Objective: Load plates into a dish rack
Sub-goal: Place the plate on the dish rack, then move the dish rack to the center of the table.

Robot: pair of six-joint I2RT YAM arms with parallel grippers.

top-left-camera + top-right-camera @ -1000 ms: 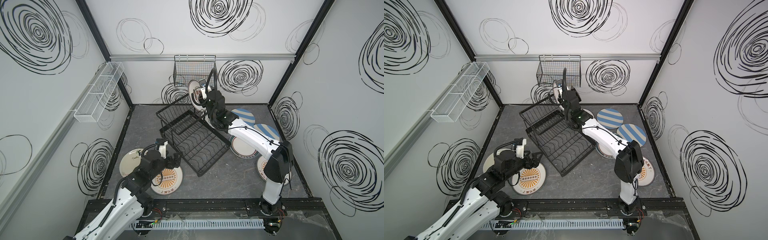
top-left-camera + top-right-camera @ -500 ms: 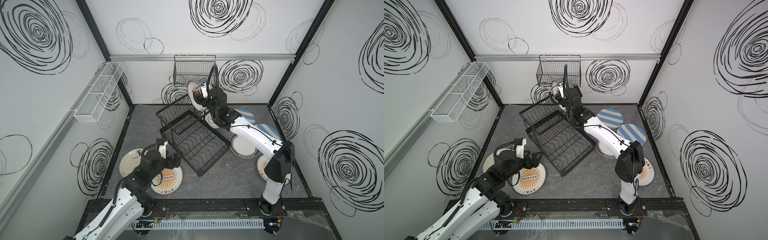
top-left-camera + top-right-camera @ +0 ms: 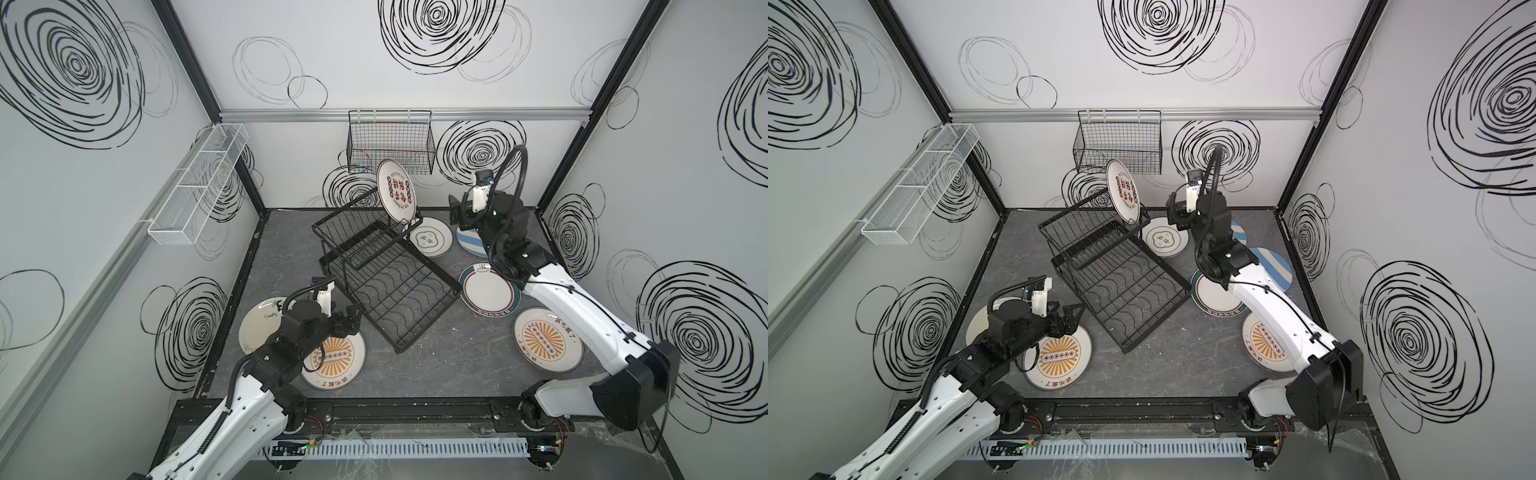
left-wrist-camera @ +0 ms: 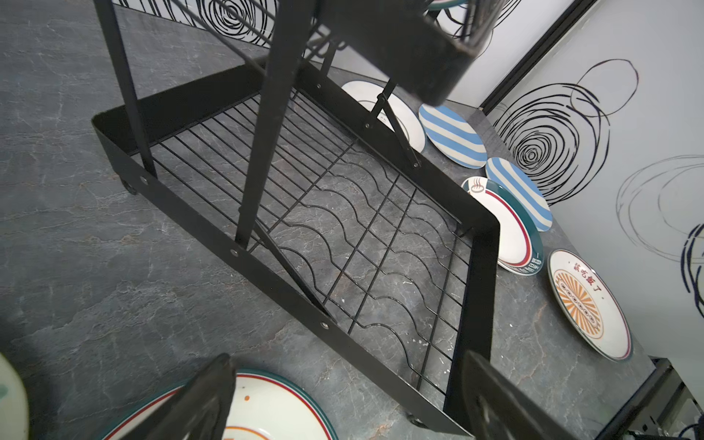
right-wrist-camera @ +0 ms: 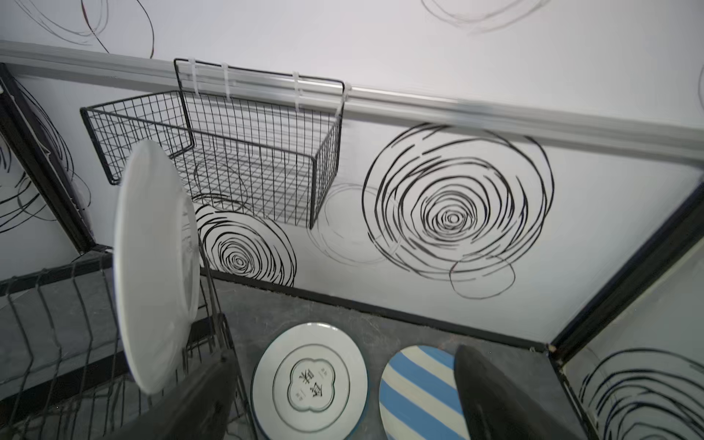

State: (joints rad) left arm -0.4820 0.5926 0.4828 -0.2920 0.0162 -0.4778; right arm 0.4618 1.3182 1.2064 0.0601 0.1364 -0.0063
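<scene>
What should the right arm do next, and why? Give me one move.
Probably lower the right gripper toward the rim of the white emblem plate. Its fingers are open and empty, the red-character plate already stands upright in the upper basket of the dish rack, and the emblem plate lies flat just below the gripper.

The dark grey, marbled tabletop (image 3: 436,370) carries the black dish rack (image 3: 399,291), which stands just ahead of the left gripper (image 3: 352,316). Straight under that gripper an orange sunburst plate (image 3: 336,361) lies flat, and a cream plate (image 3: 259,324) lies behind it, partly under the arm. Below the right gripper (image 3: 459,214) lie a white emblem plate (image 3: 430,237) and a blue-striped plate (image 3: 469,245). Farther back along that arm lie a second striped plate (image 3: 1273,266), a green-rimmed plate (image 3: 488,291) just beside the rack, and a second sunburst plate (image 3: 544,338).
</scene>
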